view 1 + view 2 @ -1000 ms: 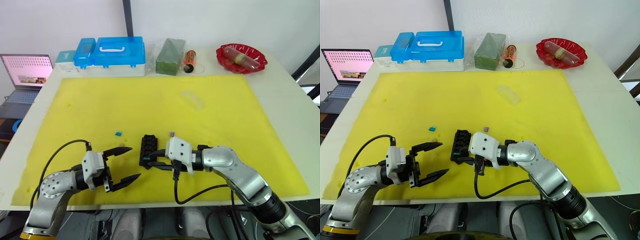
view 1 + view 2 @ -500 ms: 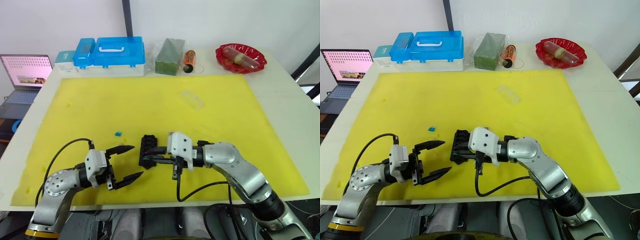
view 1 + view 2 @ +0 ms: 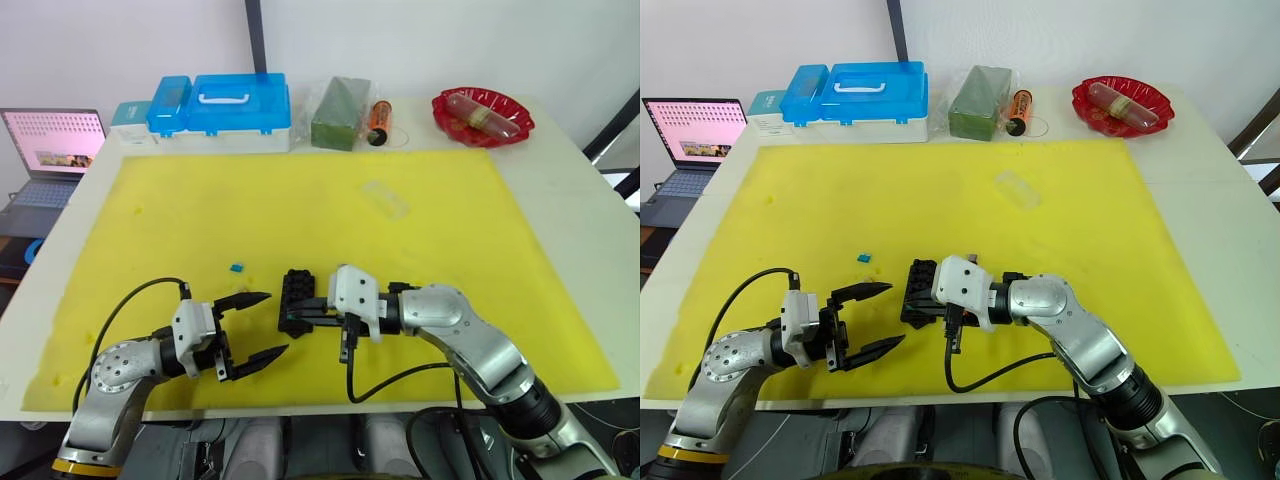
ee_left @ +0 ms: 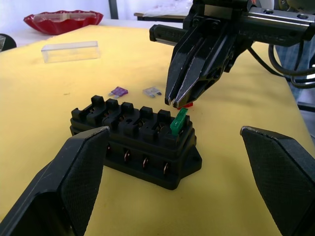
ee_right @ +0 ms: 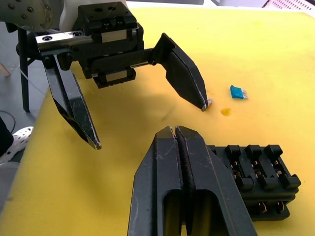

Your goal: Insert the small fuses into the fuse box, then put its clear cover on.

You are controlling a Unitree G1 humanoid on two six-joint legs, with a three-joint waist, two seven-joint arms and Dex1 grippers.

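With my right gripper (image 4: 177, 102) pinched shut, empty, just above the tilted green fuse (image 4: 178, 121) at the fuse box's (image 3: 296, 299) near end, I note my left gripper (image 3: 252, 327) gaping beside that box.

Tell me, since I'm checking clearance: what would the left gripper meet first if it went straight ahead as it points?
Probably the fuse box, lying straight ahead between the left gripper's open fingers.

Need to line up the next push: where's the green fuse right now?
In the left wrist view the green fuse stands tilted in an end slot of the fuse box, just below the shut right claw tips, between the two arms on the yellow mat.
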